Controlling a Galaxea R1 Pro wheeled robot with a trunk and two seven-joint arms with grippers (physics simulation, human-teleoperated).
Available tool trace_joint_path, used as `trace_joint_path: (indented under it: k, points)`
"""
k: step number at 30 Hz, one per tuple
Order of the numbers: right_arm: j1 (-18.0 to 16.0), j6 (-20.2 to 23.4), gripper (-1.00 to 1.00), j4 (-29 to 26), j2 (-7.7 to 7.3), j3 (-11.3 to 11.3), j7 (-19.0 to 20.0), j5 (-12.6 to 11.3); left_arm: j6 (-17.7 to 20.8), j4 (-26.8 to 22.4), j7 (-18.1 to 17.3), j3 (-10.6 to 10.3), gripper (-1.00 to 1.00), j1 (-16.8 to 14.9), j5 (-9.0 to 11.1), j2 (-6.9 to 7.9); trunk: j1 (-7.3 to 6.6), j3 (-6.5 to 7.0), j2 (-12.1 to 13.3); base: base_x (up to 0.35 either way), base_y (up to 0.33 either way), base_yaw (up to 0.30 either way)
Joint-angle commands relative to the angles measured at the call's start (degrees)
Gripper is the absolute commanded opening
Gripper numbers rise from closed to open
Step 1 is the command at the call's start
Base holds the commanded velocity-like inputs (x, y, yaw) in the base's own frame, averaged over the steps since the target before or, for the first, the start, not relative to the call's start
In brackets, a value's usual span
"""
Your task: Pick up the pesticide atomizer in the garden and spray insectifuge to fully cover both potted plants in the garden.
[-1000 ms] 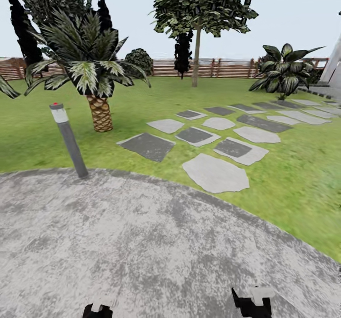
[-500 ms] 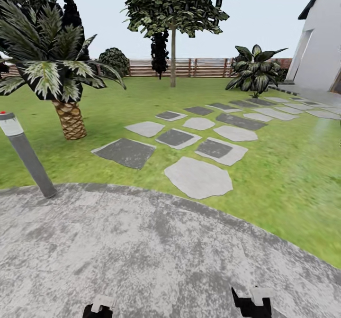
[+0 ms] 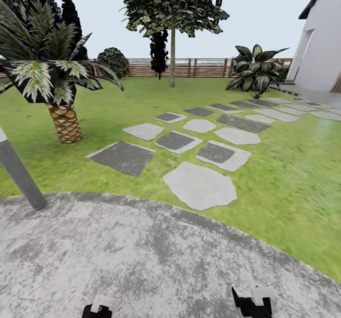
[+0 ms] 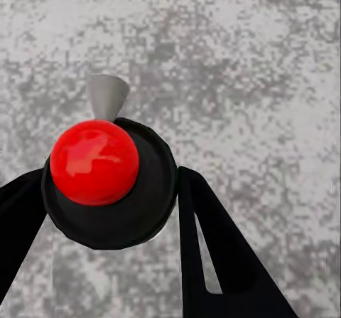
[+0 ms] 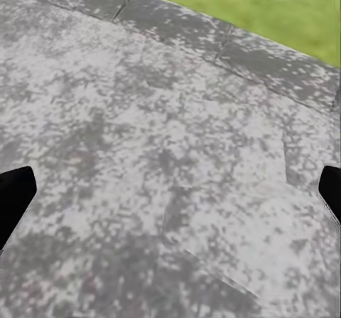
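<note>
In the left wrist view my left gripper [image 4: 110, 186] is shut on the pesticide atomizer [image 4: 145, 197], seen from above as a round black top with a red knob [image 4: 94, 161] and a grey nozzle [image 4: 108, 96]. Black fingers [image 4: 209, 254] press it from both sides. My right gripper [image 5: 174, 190] is open over bare paving, with nothing between its fingers. Both grippers peek in at the head view's lower edge, left gripper [image 3: 98, 307] and right gripper [image 3: 252, 304]. I stand on the garden's round grey patio [image 3: 142, 251]. The potted plants are out of view.
Stepping stones [image 3: 201, 185] lead across the lawn [image 3: 293, 176] toward a white house wall [image 3: 322, 48]. A grey lamp post [image 3: 19, 173] stands at the patio's left edge, beside a palm [image 3: 57, 81]. A striped-leaf shrub [image 3: 255, 71], a tree [image 3: 173, 48] and a wooden fence [image 3: 199, 67] stand farther back.
The camera has turned right and moved slightly forward: the lamp post and palm slid toward the left edge and the house wall came into view. The grippers keep their places.
</note>
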Motion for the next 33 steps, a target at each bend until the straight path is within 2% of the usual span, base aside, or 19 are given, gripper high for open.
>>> trace_joint_path:
  k: [1, 24, 28, 33]
  points:
    - [-0.03, -0.16, 1.0, 0.05, -0.01, 0.11, 0.51, -0.6, -0.19, 0.03, -0.19, 0.5, -1.0, -0.03, -0.53, 0.0, 0.02, -0.05, -0.02, 0.338, 0.0, -0.049]
    - [-0.03, -0.16, 1.0, 0.14, 0.0, 0.08, 0.5, -0.6, -0.19, 0.03, -0.11, 0.59, -1.0, -0.03, -0.48, 0.09, 0.02, -0.05, -0.02, 0.338, 0.0, -0.254]
    - [-0.01, -0.16, 1.0, 0.14, 0.02, 0.11, 0.5, -0.6, -0.25, 0.03, -0.1, 0.59, -1.0, -0.03, 3.38, 1.0, 0.02, -0.05, -0.02, 0.338, 0.0, -0.267]
    - [-0.01, -0.16, 1.0, 0.14, 0.07, 0.11, 0.5, -0.54, -0.28, 0.03, -0.17, 0.42, -1.0, -0.03, 4.6, 1.39, 0.02, -0.05, -0.02, 0.338, 0.0, -0.267]
